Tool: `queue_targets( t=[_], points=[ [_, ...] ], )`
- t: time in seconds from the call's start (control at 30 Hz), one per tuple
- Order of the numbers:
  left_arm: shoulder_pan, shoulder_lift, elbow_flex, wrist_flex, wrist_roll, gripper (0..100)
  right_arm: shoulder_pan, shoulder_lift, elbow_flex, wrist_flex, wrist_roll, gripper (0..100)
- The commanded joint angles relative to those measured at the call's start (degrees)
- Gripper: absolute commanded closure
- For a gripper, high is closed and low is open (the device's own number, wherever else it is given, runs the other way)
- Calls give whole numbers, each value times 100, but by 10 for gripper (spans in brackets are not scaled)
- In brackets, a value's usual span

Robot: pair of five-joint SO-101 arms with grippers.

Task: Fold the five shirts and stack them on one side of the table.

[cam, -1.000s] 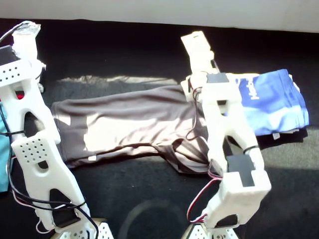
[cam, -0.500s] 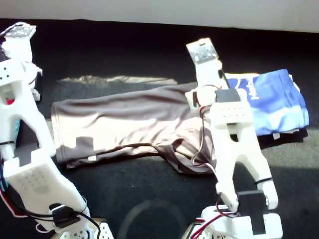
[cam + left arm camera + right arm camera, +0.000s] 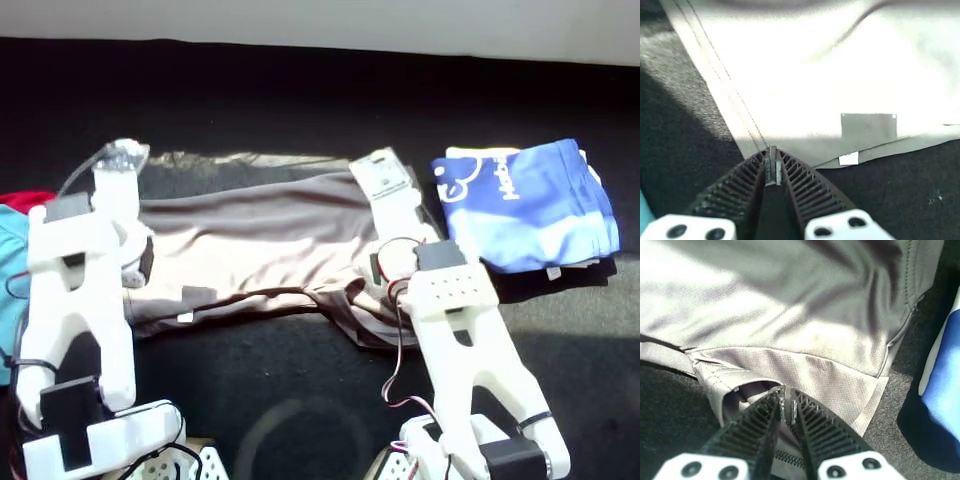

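Observation:
A grey shirt (image 3: 260, 235) lies spread across the middle of the black table, with a sleeve bunched at its near right. My left gripper (image 3: 138, 285) (image 3: 772, 167) is shut, its tips moving above the shirt's (image 3: 840, 65) near-left hem beside a small white label (image 3: 849, 159). My right gripper (image 3: 372, 295) (image 3: 785, 402) is shut too, its tips at the folded sleeve edge of the shirt (image 3: 790, 300). I cannot tell whether either one pinches fabric. A folded blue shirt (image 3: 535, 205) (image 3: 945, 370) sits at the right on a dark one (image 3: 560, 280).
Red cloth (image 3: 25, 200) and teal cloth (image 3: 8, 250) show at the left edge, behind the left arm. Bare black table (image 3: 250, 380) runs along the front between the two arm bases. A pale wall borders the far side.
Both arms have drawn back from their raised, stretched-out poses and come down over the grey shirt's near edge. The shirt and the blue stack lie as before.

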Motion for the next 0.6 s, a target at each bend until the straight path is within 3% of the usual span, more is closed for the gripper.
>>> queue_targets(
  t=[0.0,0.2,0.57],
  points=[
    [92,-268,769,-756,0,991,-22,-180,207,-286,53,991],
    [84,-312,1393,-844,0,991,-40,251,593,-927,53,991],
    [119,-312,1895,-879,-18,991,-251,-40,866,-330,105,991]
  ],
)
